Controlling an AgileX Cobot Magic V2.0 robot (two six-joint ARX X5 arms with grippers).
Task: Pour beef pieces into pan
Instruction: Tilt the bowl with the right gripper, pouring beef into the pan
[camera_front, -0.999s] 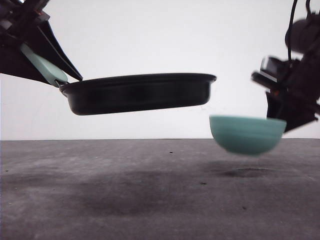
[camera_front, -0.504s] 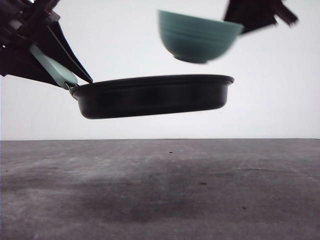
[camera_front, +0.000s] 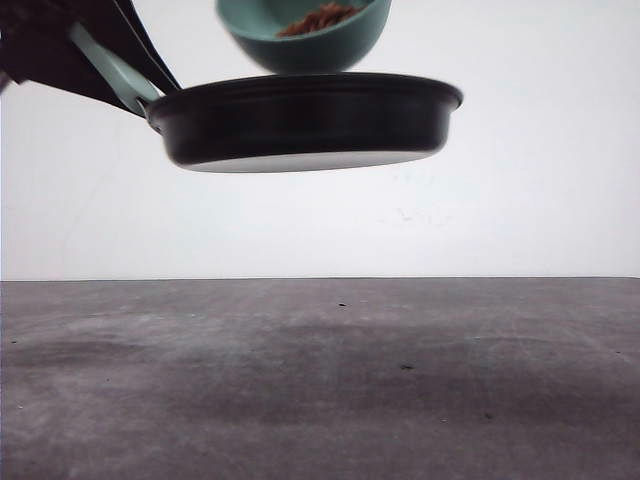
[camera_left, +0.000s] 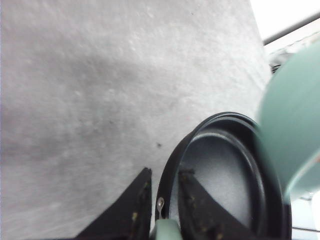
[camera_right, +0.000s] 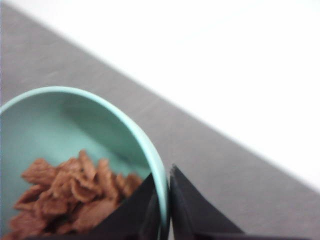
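Grey tabletop (camera_front: 320, 380), white backdrop. Beef pieces (camera_right: 75, 197) heaped inside tilted teal bowl (camera_front: 300, 40), directly above black pan (camera_front: 305, 120), both airborne. Right gripper (camera_right: 161, 200) pinching bowl rim, one finger inside, one outside. Left gripper (camera_left: 162, 205) clamped on pan's mint handle (camera_front: 115, 70) at upper left.

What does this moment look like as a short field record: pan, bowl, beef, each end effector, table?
pan: held in the air above the table, handle in the left end effector; looks empty in the left wrist view
bowl: above the pan, tilted, rim clamped by the right end effector
beef pieces: in the bowl, none seen in the pan
table: grey, with small dark specks
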